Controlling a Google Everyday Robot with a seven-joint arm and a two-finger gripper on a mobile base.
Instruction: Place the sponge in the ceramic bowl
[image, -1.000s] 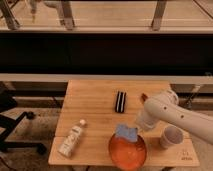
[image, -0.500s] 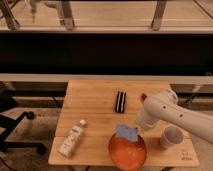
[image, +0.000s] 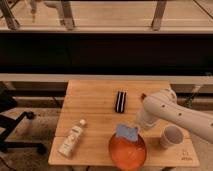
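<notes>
Wooden table (image: 95, 107); sponge (image: 127, 132) at ceramic bowl (image: 126, 156) rim; claw (image: 136, 126) beside it, state hidden

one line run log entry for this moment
sponge: at far rim of ceramic bowl | pincer: right of sponge | cup: right of bowl

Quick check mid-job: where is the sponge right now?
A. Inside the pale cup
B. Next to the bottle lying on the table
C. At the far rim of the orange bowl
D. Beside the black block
C: the light-blue sponge is at the far rim of the orange bowl, with the claw close against its right side at the end of the arm.
</notes>
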